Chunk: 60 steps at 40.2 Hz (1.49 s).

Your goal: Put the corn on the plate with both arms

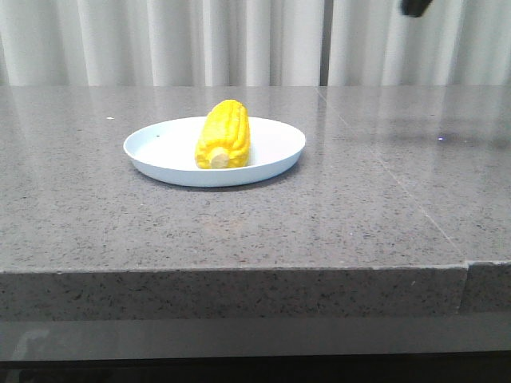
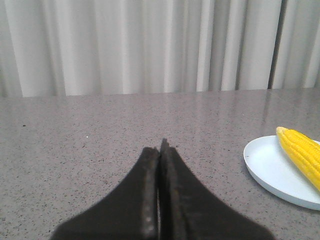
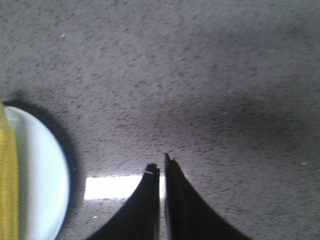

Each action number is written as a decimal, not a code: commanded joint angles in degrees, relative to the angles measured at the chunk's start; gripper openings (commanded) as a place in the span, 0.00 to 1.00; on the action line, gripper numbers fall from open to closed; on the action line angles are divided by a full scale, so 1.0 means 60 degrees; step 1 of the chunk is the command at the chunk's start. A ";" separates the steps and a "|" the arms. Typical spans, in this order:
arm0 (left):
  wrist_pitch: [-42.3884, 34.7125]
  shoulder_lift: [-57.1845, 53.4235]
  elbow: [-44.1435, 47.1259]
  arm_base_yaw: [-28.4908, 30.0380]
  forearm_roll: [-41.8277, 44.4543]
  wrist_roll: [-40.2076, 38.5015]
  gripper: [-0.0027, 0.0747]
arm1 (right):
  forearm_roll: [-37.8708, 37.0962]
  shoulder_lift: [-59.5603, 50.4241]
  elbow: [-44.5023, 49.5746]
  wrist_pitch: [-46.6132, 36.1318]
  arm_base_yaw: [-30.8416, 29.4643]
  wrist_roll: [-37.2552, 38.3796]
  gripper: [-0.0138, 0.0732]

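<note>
Front view: the corn (image 1: 223,134) lies on the plate (image 1: 275,152), roughly centred, its pale stub end toward the camera and its tip pointing away toward the curtain (image 1: 160,40). Plate sits flat on the grey speckled table (image 1: 239,231), a little left of the middle. No gripper near it — only a small black piece of an arm (image 1: 415,7) shows at the top right edge, high above the table, too little of it to tell more.

Left wrist view: the left gripper (image 2: 161,150) has its two black fingers pressed together, nothing between them. It sits high over bare table surface. The plate (image 2: 265,167) shows at one edge of the frame with the cob (image 2: 302,152) resting on it, well apart from the fingertips. Curtain (image 2: 150,45) behind the table's far edge.

Right wrist view: looking down on the table from above. The right gripper (image 3: 161,172) shows its fingers together with only a hairline slit between them, holding nothing. The plate (image 3: 42,185) and a yellow strip of the cob (image 3: 7,190) sit at the frame's edge — apart from the fingertips. A bright reflected patch (image 3: 112,187) lies on the table (image 3: 200,75) between plate and fingers.
</note>
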 commanded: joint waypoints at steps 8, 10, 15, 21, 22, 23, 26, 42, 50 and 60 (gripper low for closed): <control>-0.0688 0.0116 -0.0263 -0.0068 0.0020 -0.0056 0.01 | -0.0381 -0.1979 0.1846 -0.0348 -0.0777 -0.1137 0.09; -0.0688 0.0116 -0.0263 -0.0068 0.0020 -0.0056 0.01 | -0.0452 -0.2505 0.2605 -0.0962 -0.0767 -0.1271 0.09; -0.0688 0.0116 -0.0263 -0.0068 0.0020 -0.0056 0.01 | -0.0549 -0.3987 0.4737 -0.3219 -0.0747 -0.1311 0.09; -0.0688 0.0116 -0.0263 -0.0068 0.0020 -0.0056 0.01 | -0.0964 -0.5848 0.7537 -0.5796 -0.0747 -0.1338 0.08; -0.0688 0.0116 -0.0263 -0.0068 0.0020 -0.0056 0.01 | -0.1047 -0.6179 0.8061 -0.6224 -0.0747 -0.1338 0.08; -0.0688 0.0116 -0.0263 -0.0068 0.0020 -0.0056 0.01 | -0.1125 -0.6432 0.8449 -0.6533 -0.0747 -0.1338 0.08; -0.0688 0.0116 -0.0263 -0.0068 0.0020 -0.0056 0.01 | -0.1316 -0.7335 0.9838 -0.7610 -0.0747 -0.1338 0.08; -0.0688 0.0116 -0.0263 -0.0068 0.0020 -0.0056 0.01 | -0.1808 -1.1290 1.4332 -1.1431 -0.0747 -0.1338 0.08; -0.0688 0.0116 -0.0263 -0.0068 0.0020 -0.0056 0.01 | -0.1808 -1.1992 1.4579 -1.1443 -0.0747 -0.1338 0.08; -0.0688 0.0116 -0.0263 -0.0068 0.0020 -0.0056 0.01 | -0.1808 -1.1978 1.4579 -1.1433 -0.0747 -0.1338 0.08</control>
